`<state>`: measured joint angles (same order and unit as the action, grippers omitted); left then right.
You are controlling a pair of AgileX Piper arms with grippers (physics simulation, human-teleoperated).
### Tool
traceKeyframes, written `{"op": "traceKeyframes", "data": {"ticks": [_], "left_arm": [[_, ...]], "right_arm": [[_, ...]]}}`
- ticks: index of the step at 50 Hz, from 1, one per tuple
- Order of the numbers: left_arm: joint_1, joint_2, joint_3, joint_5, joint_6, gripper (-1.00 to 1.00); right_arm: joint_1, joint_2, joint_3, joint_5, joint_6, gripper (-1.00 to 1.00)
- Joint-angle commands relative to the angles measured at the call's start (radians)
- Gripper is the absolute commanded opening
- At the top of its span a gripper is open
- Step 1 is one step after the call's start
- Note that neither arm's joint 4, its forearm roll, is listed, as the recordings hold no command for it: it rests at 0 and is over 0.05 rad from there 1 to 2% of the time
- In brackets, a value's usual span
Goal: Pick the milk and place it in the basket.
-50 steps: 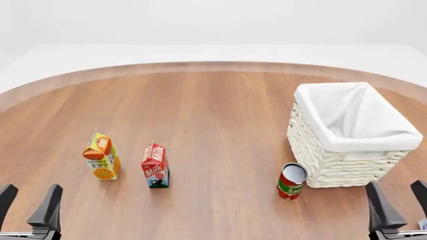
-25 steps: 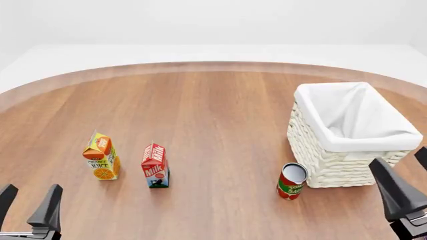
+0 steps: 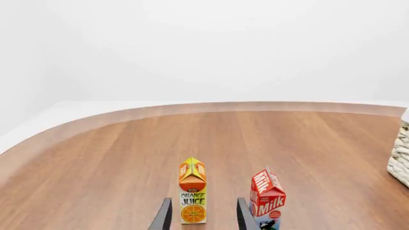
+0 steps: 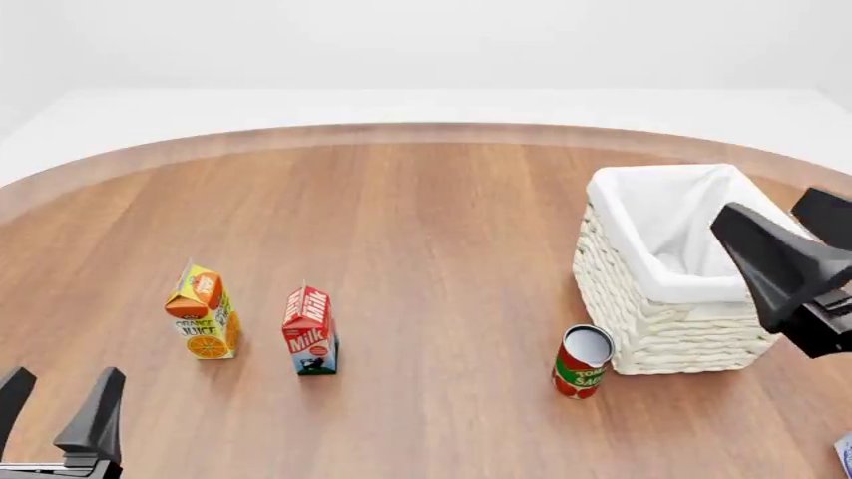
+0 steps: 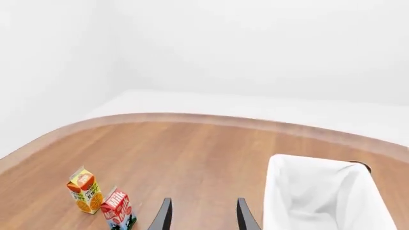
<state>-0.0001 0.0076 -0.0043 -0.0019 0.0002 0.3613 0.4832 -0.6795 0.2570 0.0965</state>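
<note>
The milk (image 4: 309, 329), a red carton, stands upright at the table's front left; it also shows in the left wrist view (image 3: 267, 199) and the right wrist view (image 5: 118, 208). The basket (image 4: 665, 329), cream wicker with a white lining, stands at the right and looks empty in the right wrist view (image 5: 319, 191). My left gripper (image 4: 54, 404) is open and empty, low at the front left, nearer than the cartons. My right gripper (image 4: 765, 207) is open and empty, raised in front of the basket's right side.
An orange juice carton (image 4: 203, 314) stands just left of the milk, in line with the left gripper's gap in the left wrist view (image 3: 193, 196). A red tomato sauce can (image 4: 581, 362) stands against the basket's front left corner. The table's curved far edge (image 4: 426, 128) lies behind.
My right gripper has risen from the front right corner and moved forward, now in front of the basket's right side. The left gripper and all objects have not moved.
</note>
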Motion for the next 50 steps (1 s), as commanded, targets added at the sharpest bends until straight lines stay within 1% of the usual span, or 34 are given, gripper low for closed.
{"op": "traceKeyframes", "data": {"ticks": [1, 5, 6, 8, 12, 14, 17, 19, 21, 22, 26, 28, 29, 31, 32, 34, 36, 43, 44, 45, 47, 50], "left_arm": [[0.0, 0.0, 0.0, 0.0, 0.0, 1.0], [0.0, 0.0, 0.0, 0.0, 0.0, 1.0], [0.0, 0.0, 0.0, 0.0, 0.0, 1.0], [0.0, 0.0, 0.0, 0.0, 0.0, 1.0], [0.0, 0.0, 0.0, 0.0, 0.0, 1.0], [0.0, 0.0, 0.0, 0.0, 0.0, 1.0], [0.0, 0.0, 0.0, 0.0, 0.0, 1.0], [0.0, 0.0, 0.0, 0.0, 0.0, 1.0], [0.0, 0.0, 0.0, 0.0, 0.0, 1.0], [0.0, 0.0, 0.0, 0.0, 0.0, 1.0], [0.0, 0.0, 0.0, 0.0, 0.0, 1.0], [0.0, 0.0, 0.0, 0.0, 0.0, 1.0], [0.0, 0.0, 0.0, 0.0, 0.0, 1.0], [0.0, 0.0, 0.0, 0.0, 0.0, 1.0], [0.0, 0.0, 0.0, 0.0, 0.0, 1.0], [0.0, 0.0, 0.0, 0.0, 0.0, 1.0], [0.0, 0.0, 0.0, 0.0, 0.0, 1.0], [0.0, 0.0, 0.0, 0.0, 0.0, 1.0], [0.0, 0.0, 0.0, 0.0, 0.0, 1.0], [0.0, 0.0, 0.0, 0.0, 0.0, 1.0], [0.0, 0.0, 0.0, 0.0, 0.0, 1.0], [0.0, 0.0, 0.0, 0.0, 0.0, 1.0]], "right_arm": [[0.048, 0.194, -0.15, 0.02, 0.063, 1.0], [0.058, 0.235, -0.192, 0.027, 0.068, 1.0], [0.069, 0.259, -0.212, 0.033, 0.073, 1.0], [0.071, 0.269, -0.227, 0.039, 0.082, 1.0], [0.103, 0.32, -0.255, 0.046, 0.099, 1.0], [0.124, 0.33, -0.269, 0.069, 0.118, 1.0], [0.151, 0.34, -0.302, 0.104, 0.124, 1.0], [0.159, 0.342, -0.332, 0.13, 0.127, 1.0], [0.178, 0.356, -0.374, 0.169, 0.147, 1.0], [0.188, 0.37, -0.392, 0.174, 0.147, 1.0], [0.211, 0.434, -0.449, 0.171, 0.148, 1.0], [0.219, 0.472, -0.463, 0.156, 0.157, 1.0], [0.225, 0.492, -0.468, 0.145, 0.171, 1.0], [0.223, 0.539, -0.462, 0.112, 0.189, 1.0], [0.223, 0.539, -0.462, 0.112, 0.189, 1.0], [0.21, 0.587, -0.451, 0.088, 0.206, 1.0], [0.213, 0.613, -0.46, 0.078, 0.2, 1.0], [0.25, 0.716, -0.537, 0.101, 0.204, 1.0], [0.222, 0.71, -0.532, 0.103, 0.215, 1.0], [0.251, 0.732, -0.549, 0.109, 0.21, 1.0], [0.256, 0.736, -0.558, 0.106, 0.198, 1.0], [0.258, 0.762, -0.574, 0.112, 0.203, 1.0]]}}
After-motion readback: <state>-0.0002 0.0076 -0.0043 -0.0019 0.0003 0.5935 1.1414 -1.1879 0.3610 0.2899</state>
